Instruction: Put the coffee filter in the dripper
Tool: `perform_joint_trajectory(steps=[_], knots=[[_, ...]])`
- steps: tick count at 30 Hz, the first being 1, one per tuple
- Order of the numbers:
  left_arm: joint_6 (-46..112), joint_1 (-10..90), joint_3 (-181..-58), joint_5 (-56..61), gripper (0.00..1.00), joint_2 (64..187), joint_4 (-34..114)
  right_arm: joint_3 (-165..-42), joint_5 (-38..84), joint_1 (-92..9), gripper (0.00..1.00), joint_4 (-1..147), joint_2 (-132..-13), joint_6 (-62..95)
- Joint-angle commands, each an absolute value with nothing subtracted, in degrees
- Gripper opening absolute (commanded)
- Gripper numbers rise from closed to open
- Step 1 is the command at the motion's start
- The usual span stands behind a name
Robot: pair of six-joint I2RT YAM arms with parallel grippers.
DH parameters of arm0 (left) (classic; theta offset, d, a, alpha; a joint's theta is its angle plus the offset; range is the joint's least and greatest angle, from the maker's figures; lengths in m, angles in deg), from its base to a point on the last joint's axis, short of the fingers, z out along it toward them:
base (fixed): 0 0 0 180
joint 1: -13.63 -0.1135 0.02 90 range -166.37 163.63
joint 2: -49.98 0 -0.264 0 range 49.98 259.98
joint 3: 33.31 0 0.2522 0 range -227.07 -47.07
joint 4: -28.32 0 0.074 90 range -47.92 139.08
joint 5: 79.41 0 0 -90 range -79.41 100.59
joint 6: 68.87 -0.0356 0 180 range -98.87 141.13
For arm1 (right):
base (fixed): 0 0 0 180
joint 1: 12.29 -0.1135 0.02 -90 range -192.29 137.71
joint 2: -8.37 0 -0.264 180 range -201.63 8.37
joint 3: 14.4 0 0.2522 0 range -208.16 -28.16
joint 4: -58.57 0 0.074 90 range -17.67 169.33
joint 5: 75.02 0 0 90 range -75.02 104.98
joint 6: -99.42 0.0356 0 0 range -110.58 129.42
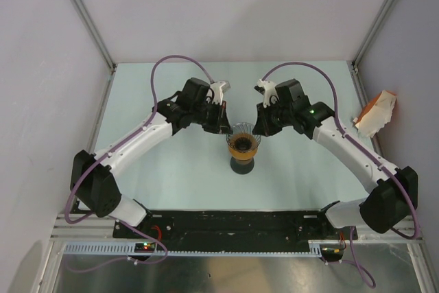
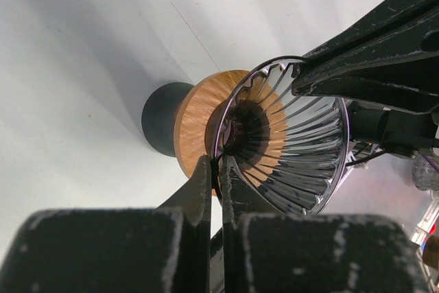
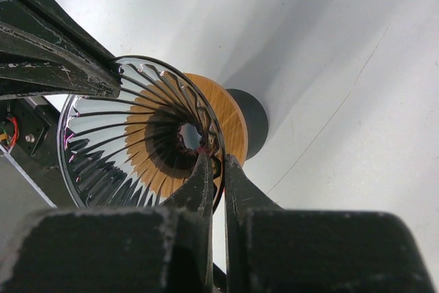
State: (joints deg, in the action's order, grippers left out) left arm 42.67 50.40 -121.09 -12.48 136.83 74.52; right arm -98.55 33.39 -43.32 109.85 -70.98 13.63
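- Clear grey-tinted, ribbed cone dripper (image 2: 302, 142) — mid-table, seated in an orange wooden ring (image 2: 199, 114) on a dark round base (image 2: 161, 118).
- Left gripper (image 2: 218, 166) — jaws closed, pinching the dripper's rim.
- Right gripper (image 3: 218, 162) — clamped on the opposite rim.
- White paper coffee filter (image 1: 374, 120) — at the table's right edge, well apart from the dripper.

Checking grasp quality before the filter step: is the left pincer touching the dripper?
Touching. The left wrist view shows the left pincer closed on the dripper, with the thin glass rim clamped between its jaws and no gap visible.
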Motion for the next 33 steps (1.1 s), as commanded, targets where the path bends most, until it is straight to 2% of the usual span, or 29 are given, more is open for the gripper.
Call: perform_joint_trajectory(steps=[1, 5, 12, 33], knots=[[38.4, 52.2, -117.8, -7.2, 0.01, 141.5, 79.2, -94.5, 28.3, -45.3, 0.00, 114.1, -74.6, 7.2], [37.8, 52.2, -118.9, -8.1, 0.05, 139.9, 79.2, -94.7, 30.0, -44.6, 0.01, 114.1, -73.6, 8.0], [36.8, 52.2, -120.6, -10.5, 0.11, 138.4, 79.2, -96.2, 34.7, -43.4, 0.13, 114.4, -72.3, 9.2], [37.7, 52.1, -122.4, -14.4, 0.22, 138.5, 79.2, -98.9, 38.1, -41.8, 0.31, 115.1, -70.8, 11.3]])
